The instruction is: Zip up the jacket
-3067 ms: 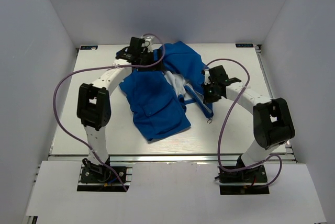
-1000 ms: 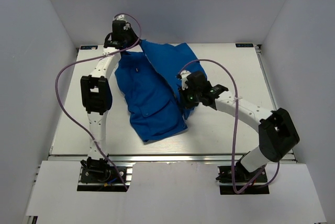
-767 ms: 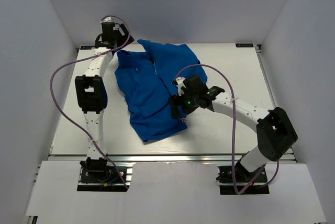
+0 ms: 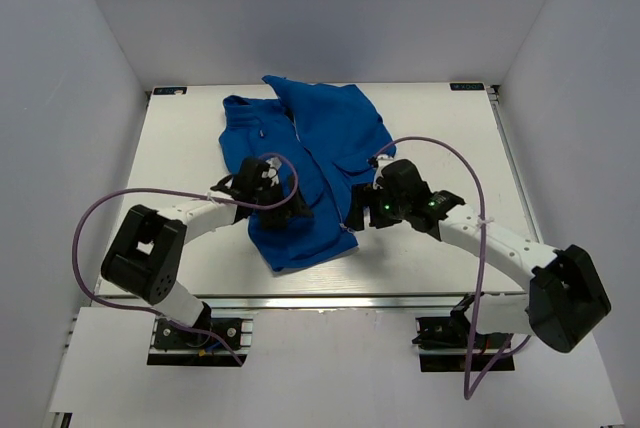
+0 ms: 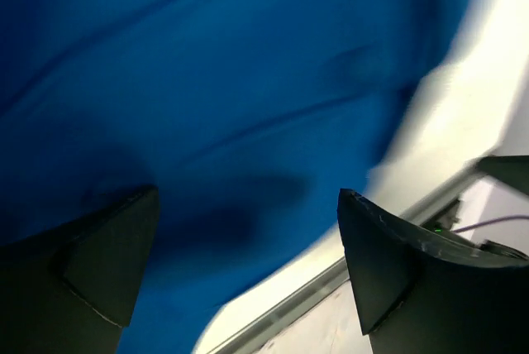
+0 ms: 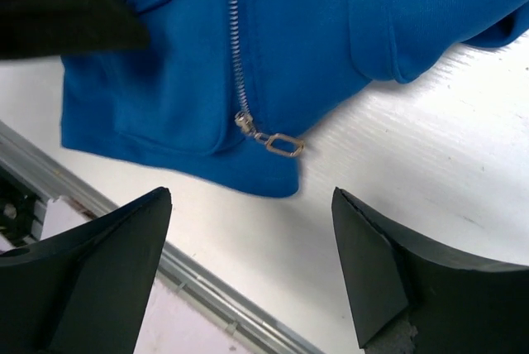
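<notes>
The royal-blue jacket (image 4: 310, 163) lies spread flat on the white table (image 4: 450, 148), collar at the far side and hem toward me. My left gripper (image 4: 288, 212) hovers open over the lower left front panel; its wrist view is filled with blurred blue jacket (image 5: 215, 81), and nothing sits inside the left gripper (image 5: 248, 194). My right gripper (image 4: 360, 210) is at the hem's right corner. In its wrist view the zipper (image 6: 236, 56) runs down to a silvery pull (image 6: 283, 145) lying on the hem, just beyond the open, empty right gripper (image 6: 250, 195).
The table's near metal rail (image 6: 207, 288) runs just behind my right fingers and shows in the left wrist view as the rail (image 5: 331, 275). White walls enclose the table on three sides. Purple cables (image 4: 455, 148) arc over both arms.
My left arm let go of the collar at the far edge and swung down over the lower left panel. The jacket settled flat. Both grippers opened; the right one stayed near the hem.
</notes>
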{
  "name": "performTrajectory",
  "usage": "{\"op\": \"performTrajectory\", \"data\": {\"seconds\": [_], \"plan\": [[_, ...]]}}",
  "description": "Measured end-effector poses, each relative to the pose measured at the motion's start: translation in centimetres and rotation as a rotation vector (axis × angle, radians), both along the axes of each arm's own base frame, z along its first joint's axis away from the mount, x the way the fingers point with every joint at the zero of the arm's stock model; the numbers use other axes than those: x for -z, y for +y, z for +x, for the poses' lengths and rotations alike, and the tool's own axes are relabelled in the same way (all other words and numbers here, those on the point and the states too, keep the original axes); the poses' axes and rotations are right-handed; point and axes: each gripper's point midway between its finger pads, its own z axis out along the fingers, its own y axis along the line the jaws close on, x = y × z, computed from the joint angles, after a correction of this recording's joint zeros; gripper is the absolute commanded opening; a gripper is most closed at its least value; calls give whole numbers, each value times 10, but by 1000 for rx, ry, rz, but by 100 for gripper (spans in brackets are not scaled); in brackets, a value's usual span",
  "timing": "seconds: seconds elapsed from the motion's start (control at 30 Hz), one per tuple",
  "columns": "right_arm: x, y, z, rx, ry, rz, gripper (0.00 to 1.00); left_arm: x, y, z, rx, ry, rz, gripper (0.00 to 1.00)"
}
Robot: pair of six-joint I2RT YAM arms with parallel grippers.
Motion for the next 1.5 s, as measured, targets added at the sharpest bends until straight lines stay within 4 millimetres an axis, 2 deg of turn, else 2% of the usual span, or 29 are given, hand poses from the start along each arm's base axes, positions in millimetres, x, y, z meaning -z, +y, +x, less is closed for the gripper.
{"op": "performTrajectory", "data": {"seconds": [0.07,0.1,0.2,0.3,0.5,0.7,1.0,1.17,1.2,1.3,1.4,1.5], "plan": [[8,2,3,6,8,-6,80,23,12,-16,-33,75,23,98],[13,3,5,9,16,-10,80,26,14,-17,-42,83,22,98],[25,8,12,19,27,-18,74,23,14,-11,-59,54,25,98],[40,10,18,30,48,-38,71,28,16,-6,-77,60,55,98],[65,13,28,45,91,-80,68,32,26,22,-151,49,163,98],[69,28,38,43,108,-39,67,35,49,37,-221,6,263,98],[67,51,45,15,119,58,66,34,50,38,-216,-8,264,98],[70,52,51,50,127,53,50,33,51,36,-213,-16,262,98],[72,52,52,58,130,51,40,33,52,36,-213,-17,264,98],[78,51,53,73,139,41,21,33,54,35,-215,-16,269,98],[78,51,54,79,138,40,12,32,56,33,-218,-15,277,98],[74,48,55,83,121,32,7,30,60,33,-224,-20,292,98]]}}
